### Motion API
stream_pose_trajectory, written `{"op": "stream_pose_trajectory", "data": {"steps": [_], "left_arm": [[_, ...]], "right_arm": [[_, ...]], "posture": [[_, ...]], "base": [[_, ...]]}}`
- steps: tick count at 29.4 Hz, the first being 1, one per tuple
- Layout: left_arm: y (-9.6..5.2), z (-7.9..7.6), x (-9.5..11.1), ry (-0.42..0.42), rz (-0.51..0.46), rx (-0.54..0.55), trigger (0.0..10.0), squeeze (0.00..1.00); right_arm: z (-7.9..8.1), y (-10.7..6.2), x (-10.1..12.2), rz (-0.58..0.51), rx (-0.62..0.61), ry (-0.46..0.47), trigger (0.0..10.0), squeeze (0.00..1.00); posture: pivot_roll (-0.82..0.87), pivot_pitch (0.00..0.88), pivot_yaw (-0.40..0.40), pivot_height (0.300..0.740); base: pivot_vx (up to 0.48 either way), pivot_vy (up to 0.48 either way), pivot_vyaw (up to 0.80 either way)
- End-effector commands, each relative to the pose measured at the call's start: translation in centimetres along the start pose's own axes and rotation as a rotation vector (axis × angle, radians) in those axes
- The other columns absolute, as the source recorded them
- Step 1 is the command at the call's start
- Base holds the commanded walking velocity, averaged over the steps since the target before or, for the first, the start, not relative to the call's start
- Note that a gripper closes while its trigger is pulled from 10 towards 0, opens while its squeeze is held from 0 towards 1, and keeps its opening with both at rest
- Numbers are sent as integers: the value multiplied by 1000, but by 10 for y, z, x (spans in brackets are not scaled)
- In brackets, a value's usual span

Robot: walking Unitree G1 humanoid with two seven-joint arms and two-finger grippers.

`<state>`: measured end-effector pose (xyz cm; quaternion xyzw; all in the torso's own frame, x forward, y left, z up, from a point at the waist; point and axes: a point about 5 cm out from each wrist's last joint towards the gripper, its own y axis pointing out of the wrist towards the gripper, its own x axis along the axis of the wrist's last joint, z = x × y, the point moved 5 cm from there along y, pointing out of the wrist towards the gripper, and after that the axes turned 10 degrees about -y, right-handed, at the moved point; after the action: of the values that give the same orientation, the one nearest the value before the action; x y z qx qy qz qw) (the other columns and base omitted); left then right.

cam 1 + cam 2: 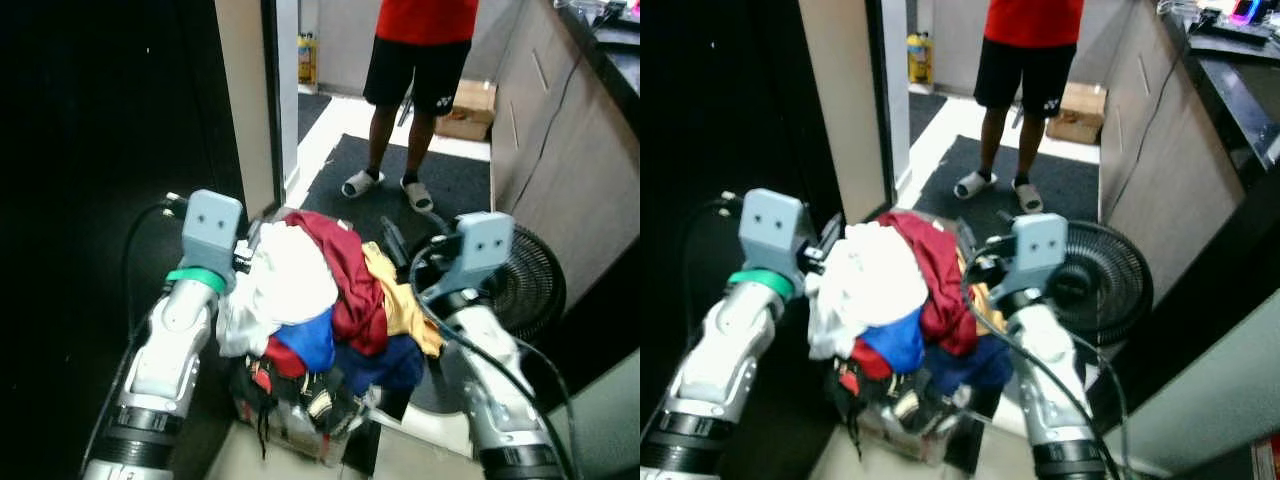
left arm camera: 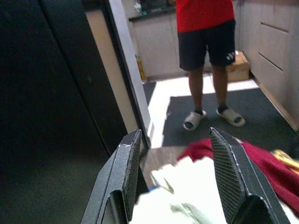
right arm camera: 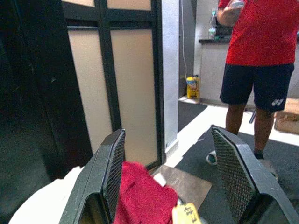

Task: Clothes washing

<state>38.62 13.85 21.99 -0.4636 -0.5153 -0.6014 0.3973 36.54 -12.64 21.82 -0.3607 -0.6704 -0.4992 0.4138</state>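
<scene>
A heaped load of clothes (image 1: 320,300) was seen low in the centre of the head view, piled over a basket (image 1: 300,415) whose rim showed at the bottom centre. The pile was flanked by both arms: the left pincer (image 2: 175,179) was set at the pile's left edge, beside a white garment (image 1: 290,275), and the right pincer (image 3: 168,179) at its right edge, near a yellow garment (image 1: 400,300). In the wrist views both pincers were shown with fingers spread wide and nothing clamped between them, the cloth lying just below and ahead of the fingertips. Whether the basket's sides were pressed by the arms could not be told, as they were hidden by the laundry.

The load lay between the two pincers, inward from each and about equally near to both; its long axis ran away from the robot, toward the far doorway. Any coming move of the load was judged to depend on the arms first taking hold of it.

Further back, at the right of the frame, a black fan (image 1: 525,275) stood on the floor. Beyond it, at the upper centre, a person (image 1: 420,60) in a red shirt stood on a dark mat (image 1: 460,180).
</scene>
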Motion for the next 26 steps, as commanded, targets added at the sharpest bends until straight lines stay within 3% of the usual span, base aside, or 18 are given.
{"op": "stream_pose_trajectory", "data": {"steps": [1,8,10,15,22,26], "left_arm": [[-3,2,-8,14,24,4,10000,0],[-4,-4,-17,20,58,-32,10000,0],[-9,-11,-33,25,117,-71,10000,0],[-12,-18,-45,29,163,-105,10000,0],[-22,-26,-63,52,213,-162,10000,0],[-29,-34,-71,51,242,-220,10000,0]], "right_arm": [[3,-1,-5,16,5,6,10000,0],[-3,-2,-10,34,-8,-9,10000,0],[-8,-4,-14,45,-19,-21,10000,0],[-9,-7,-16,52,-22,-23,10000,0],[2,-12,-26,85,27,-31,10000,0],[18,-20,-39,128,129,-43,10000,0]], "posture": [[2,29,49,740],[0,30,50,740],[-7,33,54,740],[-9,34,55,740],[-12,35,55,740],[-10,34,56,740]], "base": [[428,0,0],[234,0,0],[0,0,0],[0,0,0],[0,0,0],[0,0,0]]}}
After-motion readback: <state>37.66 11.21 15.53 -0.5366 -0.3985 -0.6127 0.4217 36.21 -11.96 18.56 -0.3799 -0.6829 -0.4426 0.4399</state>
